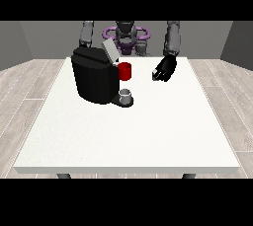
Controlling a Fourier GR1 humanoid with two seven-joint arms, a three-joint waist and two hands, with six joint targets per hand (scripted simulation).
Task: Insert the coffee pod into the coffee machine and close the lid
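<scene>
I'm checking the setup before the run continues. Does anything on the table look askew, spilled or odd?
Nothing is spilled or toppled. The coffee machine stands upright with its lid tilted open, a red thing at the machine and a grey thing on its base. The robot hand at the view's right hovers apart from it.

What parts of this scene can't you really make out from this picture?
- The hand at the view's left: hidden in the front view behind the coffee machine; only its arm shows above.
- The hand at the view's right: too small to tell how its fingers lie.
- The grey thing at the machine's base: too small to tell whether it is the pod.
- The machine's lid is raised, but the chamber beneath it does not show.
</scene>
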